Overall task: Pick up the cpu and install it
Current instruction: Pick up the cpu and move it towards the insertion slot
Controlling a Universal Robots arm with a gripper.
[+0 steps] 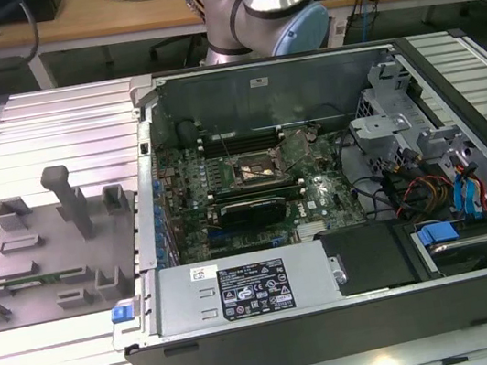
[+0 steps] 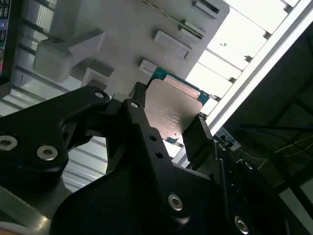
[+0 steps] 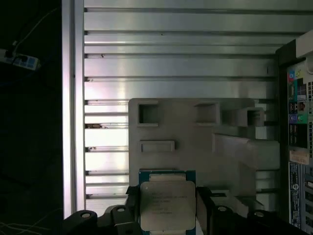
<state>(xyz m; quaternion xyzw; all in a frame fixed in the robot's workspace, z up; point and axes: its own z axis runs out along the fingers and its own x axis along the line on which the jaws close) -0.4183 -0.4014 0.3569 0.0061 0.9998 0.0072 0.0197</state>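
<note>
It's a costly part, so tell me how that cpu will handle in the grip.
Probably stiff: the cpu is a flat metal-topped plate. Likely light, being thin. Its smooth top may be slippery, so the fingers pinching its edges look sensible.

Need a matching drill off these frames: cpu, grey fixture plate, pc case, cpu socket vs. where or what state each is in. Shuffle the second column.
Things:
1. cpu
2. grey fixture plate
3. computer case
4. socket

Place or state:
A. on the motherboard, inside the case
B. clamped in the gripper, with the fixture plate behind it in both wrist views
C. side open, interior exposed
D. flat on the slatted aluminium table, beside the case at the exterior view's left

Pairs: 1-B, 2-D, 3-C, 4-A
</note>
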